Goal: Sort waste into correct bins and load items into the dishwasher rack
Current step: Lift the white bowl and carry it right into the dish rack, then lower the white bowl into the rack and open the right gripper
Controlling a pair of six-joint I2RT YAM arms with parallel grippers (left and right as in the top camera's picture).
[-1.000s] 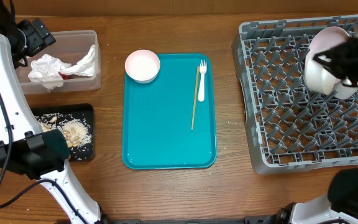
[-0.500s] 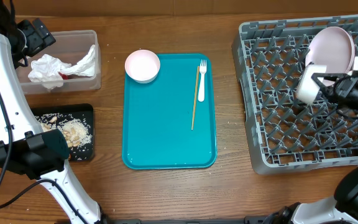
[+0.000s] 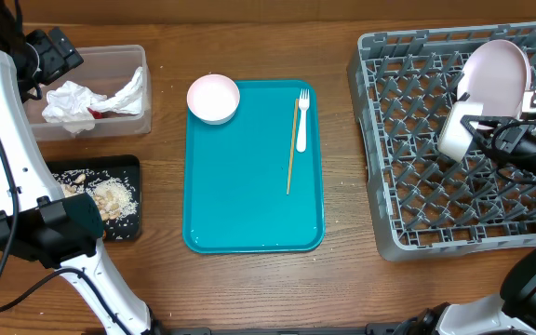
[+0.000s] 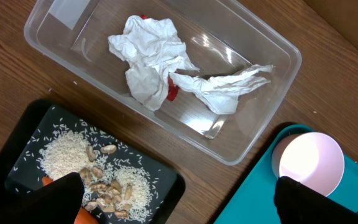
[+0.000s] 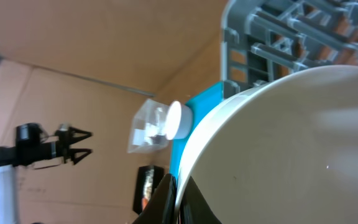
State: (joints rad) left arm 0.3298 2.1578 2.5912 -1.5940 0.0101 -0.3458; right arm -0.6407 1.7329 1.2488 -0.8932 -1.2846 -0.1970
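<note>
The right pincer (image 5: 178, 196) is clamped on the rim of the white bowl (image 3: 455, 136), one finger inside the wall and one outside. The white bowl is tipped on its side over the middle of the rack (image 3: 417, 214); whether it rests on the pegs cannot be told. Just behind it, the plate (image 3: 498, 70) stands on edge among the pegs, leaning, with its lower edge close to the white bowl. The right arm crosses the rack from the right side and hides part of the lattice there. The left pincer (image 4: 176, 186) has its fingers spread wide and holds nothing; it hangs above the far-left part of the surface (image 3: 342, 279). Below it, the tub (image 4: 253, 143) contains the napkins (image 4: 154, 62) with the red wrapper (image 4: 171, 92) between them. Beside the tub, the black tray (image 3: 128, 200) carries the scraps (image 3: 110, 197); the carrot (image 4: 84, 214) is mostly hidden by one finger. The teal tray (image 3: 249, 186) lies between the bins and the rack. On it, the fork (image 3: 301, 121) and the stick (image 3: 292, 149) lie side by side near the right edge. The pale bowl (image 3: 213, 99) sits upright at its far-left corner, overlapping the rim.
</note>
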